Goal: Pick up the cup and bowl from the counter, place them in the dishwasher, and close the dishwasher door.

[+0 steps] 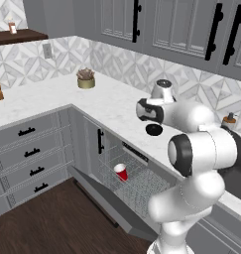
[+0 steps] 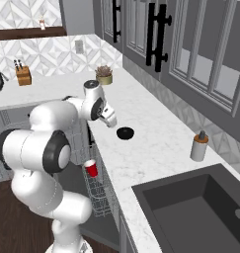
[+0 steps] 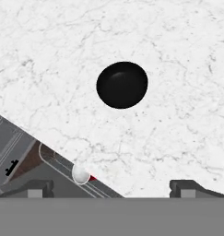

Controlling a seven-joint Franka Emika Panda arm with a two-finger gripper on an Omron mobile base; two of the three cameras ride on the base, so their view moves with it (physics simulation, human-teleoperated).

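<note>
The black bowl [image 1: 153, 130] [image 2: 125, 133] [image 3: 122, 85] sits upright on the white marble counter [image 1: 112, 101] [image 2: 156, 143] [image 3: 178, 55], near its front edge. The red cup [image 1: 121, 172] [image 2: 91, 168] [image 3: 81, 174] stands in the wire rack of the dishwasher [image 1: 137, 186], whose door [image 1: 104, 198] hangs down open. My gripper [image 2: 111, 121] [image 3: 112, 188] hovers above the counter edge just short of the bowl. It is open, its fingertips [image 3: 39, 186] set wide apart with nothing between them.
A soap dispenser [image 2: 199, 147] stands beside the dark sink [image 2: 190, 207] to the right. A potted plant [image 1: 86, 79] [image 2: 104, 75] is farther back on the counter, a knife block [image 2: 23, 75] on the side counter. Grey drawers [image 1: 28, 154] stand to the left of the dishwasher.
</note>
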